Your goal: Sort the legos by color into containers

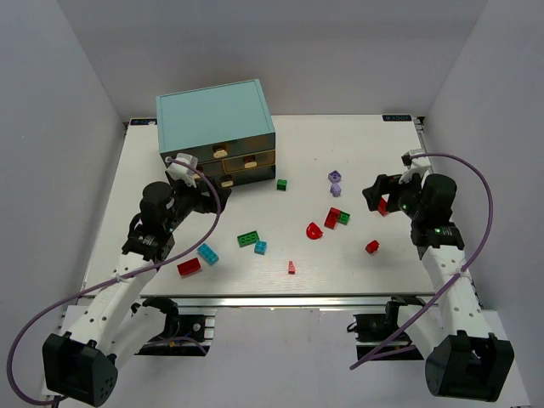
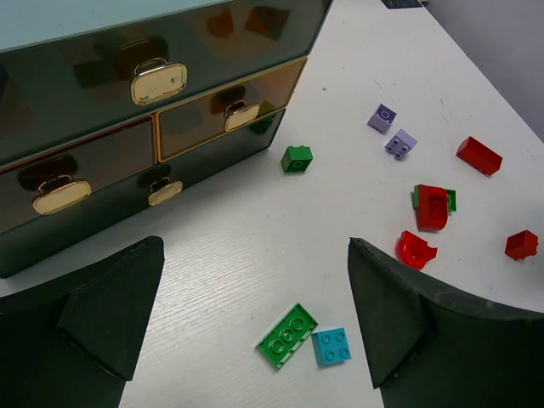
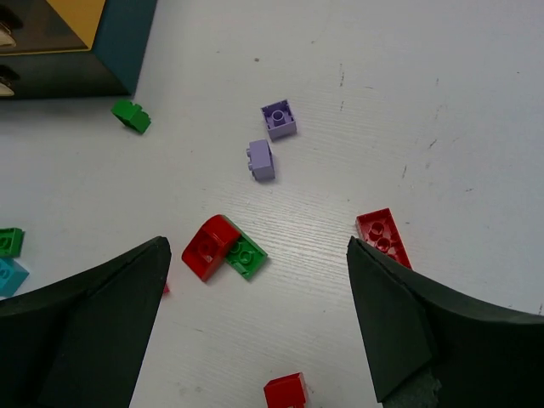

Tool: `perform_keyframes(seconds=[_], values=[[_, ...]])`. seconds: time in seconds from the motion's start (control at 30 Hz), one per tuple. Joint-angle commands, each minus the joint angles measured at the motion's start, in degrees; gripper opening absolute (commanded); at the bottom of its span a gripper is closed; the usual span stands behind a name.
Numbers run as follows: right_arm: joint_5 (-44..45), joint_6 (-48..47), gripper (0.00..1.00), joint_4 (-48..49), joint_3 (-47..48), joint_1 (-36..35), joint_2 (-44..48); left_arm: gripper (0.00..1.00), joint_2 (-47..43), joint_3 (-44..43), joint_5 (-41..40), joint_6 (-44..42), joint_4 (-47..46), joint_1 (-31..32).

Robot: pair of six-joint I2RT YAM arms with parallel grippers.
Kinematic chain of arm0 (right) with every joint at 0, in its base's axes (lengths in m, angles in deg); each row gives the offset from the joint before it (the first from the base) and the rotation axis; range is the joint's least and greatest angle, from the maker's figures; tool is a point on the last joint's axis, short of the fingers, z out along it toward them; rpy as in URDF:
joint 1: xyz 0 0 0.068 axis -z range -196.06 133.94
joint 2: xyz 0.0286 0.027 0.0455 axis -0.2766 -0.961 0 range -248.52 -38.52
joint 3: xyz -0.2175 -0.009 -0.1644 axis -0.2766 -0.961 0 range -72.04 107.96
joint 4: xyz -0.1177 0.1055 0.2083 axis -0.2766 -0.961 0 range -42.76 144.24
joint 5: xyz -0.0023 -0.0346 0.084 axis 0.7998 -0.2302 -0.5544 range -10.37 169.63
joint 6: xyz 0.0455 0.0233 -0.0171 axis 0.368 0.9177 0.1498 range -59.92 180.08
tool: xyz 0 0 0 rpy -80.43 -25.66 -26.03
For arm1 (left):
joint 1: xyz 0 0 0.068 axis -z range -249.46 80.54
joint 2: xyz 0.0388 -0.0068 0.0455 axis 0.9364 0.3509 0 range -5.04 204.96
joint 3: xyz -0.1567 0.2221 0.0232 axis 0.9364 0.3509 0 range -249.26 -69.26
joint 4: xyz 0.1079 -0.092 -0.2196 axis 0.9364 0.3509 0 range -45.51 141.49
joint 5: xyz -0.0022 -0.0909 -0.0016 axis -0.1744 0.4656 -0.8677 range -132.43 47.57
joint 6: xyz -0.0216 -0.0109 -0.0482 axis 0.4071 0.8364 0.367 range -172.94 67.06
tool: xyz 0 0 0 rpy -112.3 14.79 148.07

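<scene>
Legos lie scattered on the white table [image 1: 357, 144]. The teal cabinet [image 1: 214, 115] shows its brownish drawers [image 2: 229, 106] with cream knobs [image 2: 159, 81]. My left gripper [image 2: 252, 255] is open and empty, in front of the drawers, above a flat green brick [image 2: 287, 336] and a cyan brick [image 2: 331, 346]. My right gripper [image 3: 255, 255] is open and empty over a red piece [image 3: 208, 246] joined to a green one [image 3: 245, 256]. A red brick [image 3: 384, 236] lies beside its right finger. Two lavender bricks [image 3: 279, 119] [image 3: 262, 159] lie beyond.
A small green brick [image 1: 281, 184] sits near the cabinet's right corner. A red curved piece [image 1: 314, 230], a red block [image 1: 372, 246], a tiny red piece [image 1: 291, 267], a cyan brick [image 1: 208, 253] and a red brick [image 1: 189, 267] lie toward the near edge.
</scene>
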Motion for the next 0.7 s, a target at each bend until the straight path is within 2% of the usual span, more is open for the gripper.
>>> perform_keyframes(seconds=[0.0,0.1,0.17,0.3,0.33,0.37,0.43,0.47,0.5,0.53,0.57,0.67], values=[[-2.6,0.3,0.89,-0.1,2.8,0.2,0.4,0.98,-0.1,-2.1,1.2,0.6,-1.2,0.0],[-7.3,-4.7,0.89,0.4,1.1,0.2,2.3,0.98,0.8,-2.5,1.5,0.8,0.8,0.0],[-14.2,-9.4,0.89,0.6,-1.1,0.3,4.4,0.98,1.3,-2.8,2.0,0.7,0.8,0.0],[-23.5,-15.4,0.89,0.9,-4.0,0.2,7.8,0.87,2.9,-3.4,3.6,0.7,1.3,0.0],[-23.1,-15.8,0.89,0.6,-4.0,0.2,7.9,0.81,3.4,-3.5,3.7,0.7,1.2,0.0],[-22.8,-15.7,0.89,0.6,-4.0,0.2,7.7,0.66,3.8,-3.6,4.4,0.8,1.2,0.0],[-20.8,-15.4,0.89,0.6,-3.5,0.2,6.1,0.42,4.8,-4.0,4.6,0.9,1.1,0.0],[-20.1,-15.2,0.89,0.5,-2.6,0.1,5.3,0.26,5.1,-4.3,4.0,1.3,1.1,0.0],[-19.4,-15.7,0.89,-1.1,-2.1,0.1,3.4,0.23,5.8,-4.4,4.0,1.7,1.1,0.0],[-17.5,-15.6,0.89,-1.6,-1.5,-0.1,2.6,0.23,7.2,-5.7,3.9,2.3,1.6,0.0],[-16.4,-15.6,0.89,-2.3,-0.4,0.0,1.7,0.28,8.1,-6.8,3.6,2.9,3.1,0.0],[-12.8,-17.1,0.89,-4.8,1.7,-0.1,-0.6,0.54,11.7,-11.9,-0.6,4.6,7.8,1.0]])
